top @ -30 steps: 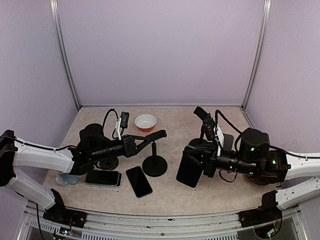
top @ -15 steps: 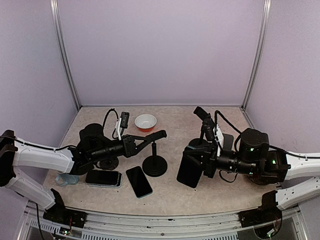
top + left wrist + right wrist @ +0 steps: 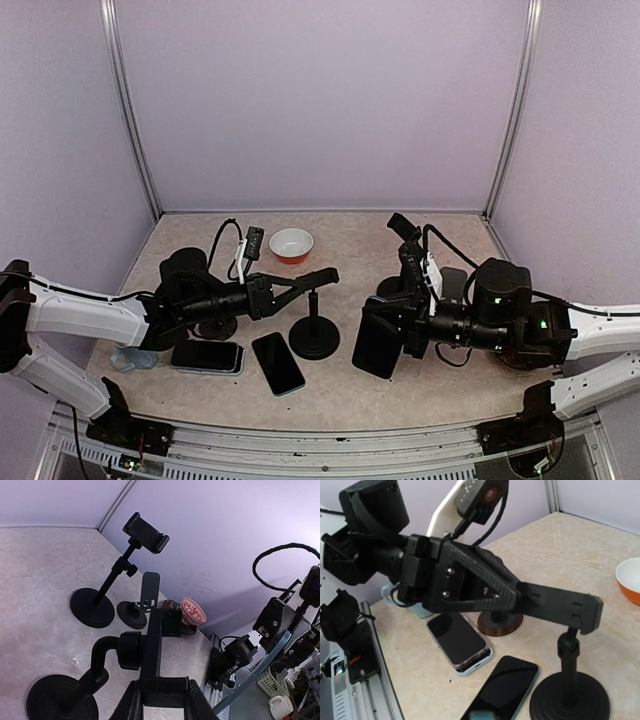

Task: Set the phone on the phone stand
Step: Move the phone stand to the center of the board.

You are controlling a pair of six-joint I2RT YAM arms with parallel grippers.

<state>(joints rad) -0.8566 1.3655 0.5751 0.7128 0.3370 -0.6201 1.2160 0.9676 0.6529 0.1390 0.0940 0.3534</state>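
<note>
The black phone stand (image 3: 313, 337) stands mid-table on a round base. My left gripper (image 3: 290, 286) is shut on one end of its clamp head. In the left wrist view my fingers (image 3: 131, 701) pinch that clamp bar (image 3: 151, 645). The right wrist view shows the same grip on the clamp (image 3: 560, 607). My right gripper (image 3: 398, 333) is shut on a black phone (image 3: 375, 346), held tilted off the table just right of the stand. My right fingers do not show in the right wrist view.
A dark phone (image 3: 277, 362) and a phone in a pale blue case (image 3: 207, 356) lie in front of the stand. An orange bowl (image 3: 291, 244) sits behind. A second stand (image 3: 403, 228) rises at the right. A brown disc (image 3: 215, 326) sits under the left arm.
The left gripper and the stand have shifted slightly right and nearer. The right gripper with its phone has barely moved.
</note>
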